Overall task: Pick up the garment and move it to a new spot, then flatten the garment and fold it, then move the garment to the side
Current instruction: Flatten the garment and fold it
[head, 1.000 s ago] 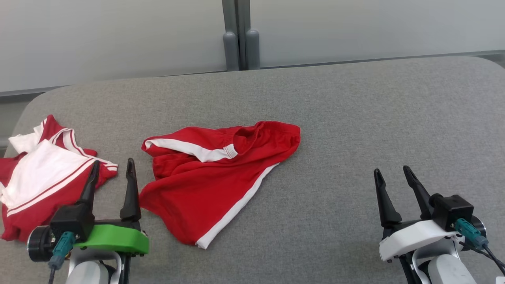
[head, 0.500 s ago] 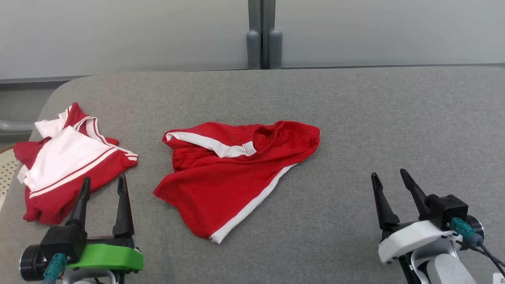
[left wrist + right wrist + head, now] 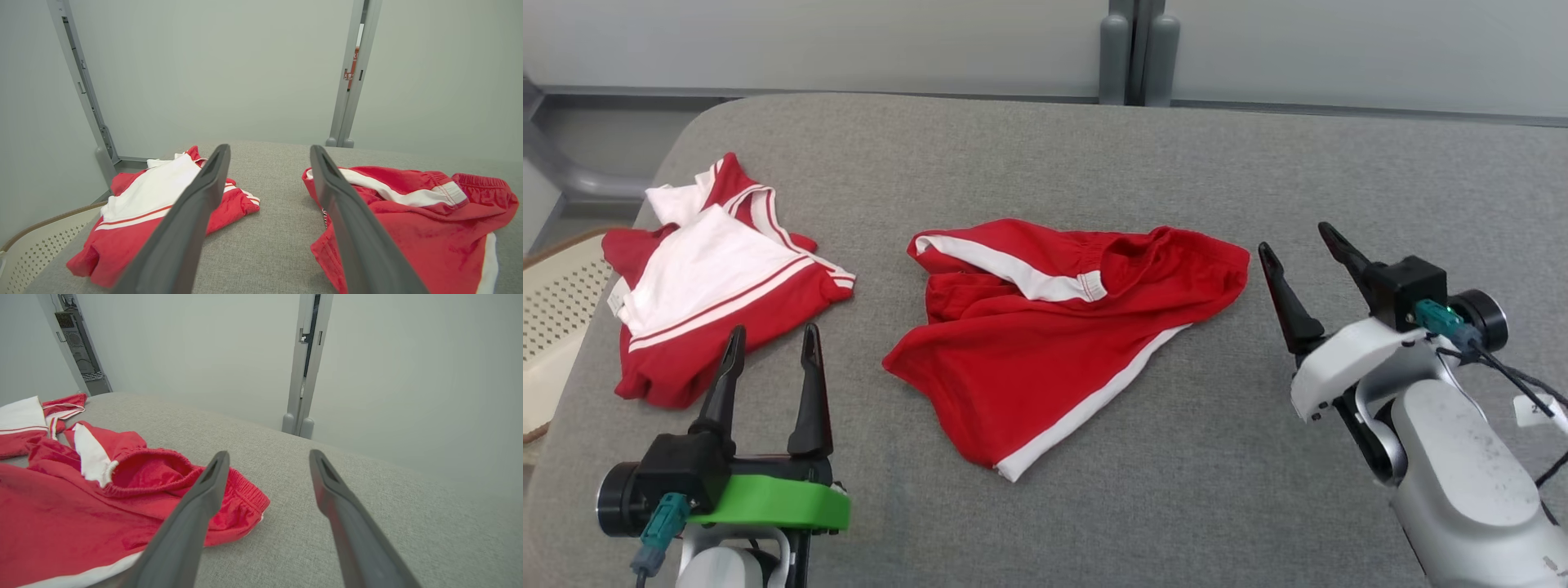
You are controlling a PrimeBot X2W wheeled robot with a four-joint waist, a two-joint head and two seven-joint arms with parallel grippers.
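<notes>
Though illegible, tag (image 3: 615, 302) on shirt (image 3: 719, 273)

**Barely anything readable here, folks**

There's a small red sticker (image 3: 348, 75) on the grey post (image 3: 354, 57) behind the counter (image 3: 1258, 474). It has white characters, way too tiny to read. A white paper tag (image 3: 1538, 410) dangling off the cable (image 3: 1503, 377) by the right hand (image 3: 1293, 236) has dark print I can't make out. The red-and-white shirt (image 3: 711, 278) has a little white label (image 3: 616, 302) at its edge, also unreadable.
</notes>
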